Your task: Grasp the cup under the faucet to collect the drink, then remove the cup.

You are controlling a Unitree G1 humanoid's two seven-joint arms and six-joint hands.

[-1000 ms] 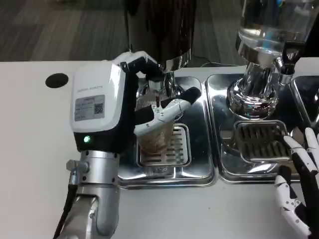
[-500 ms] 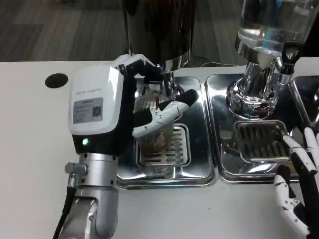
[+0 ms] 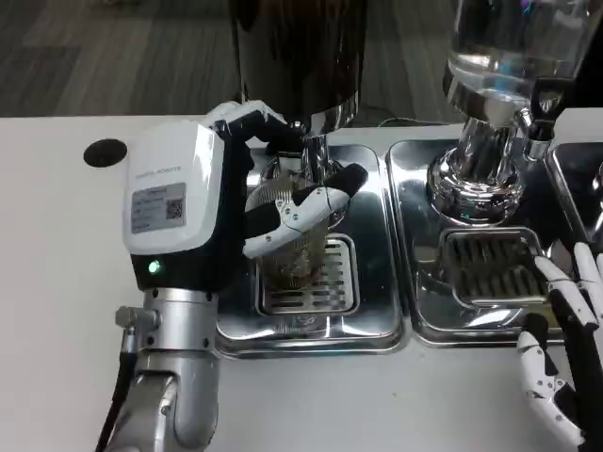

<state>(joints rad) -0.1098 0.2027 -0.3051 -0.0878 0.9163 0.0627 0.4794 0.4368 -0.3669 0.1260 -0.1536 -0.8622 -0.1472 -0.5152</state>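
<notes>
Left hand point(image 3: 203, 202) wrapped on the cup point(image 3: 290, 243) has drifted slightly left since a second ago, cup staying under the faucet point(image 3: 303, 155) over the grate point(image 3: 325, 282) (probably mid-fill), right hand point(image 3: 565, 353) spread, idle.

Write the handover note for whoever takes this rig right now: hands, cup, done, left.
Left hand: holds the clear cup over the left drip tray, below the dark dispenser's faucet.
Right hand: open, at the table's right edge beside the right drip tray.
Done: cup grasped and placed under the faucet.
Left: collect the drink (fill level cannot be told), then remove the cup.
</notes>
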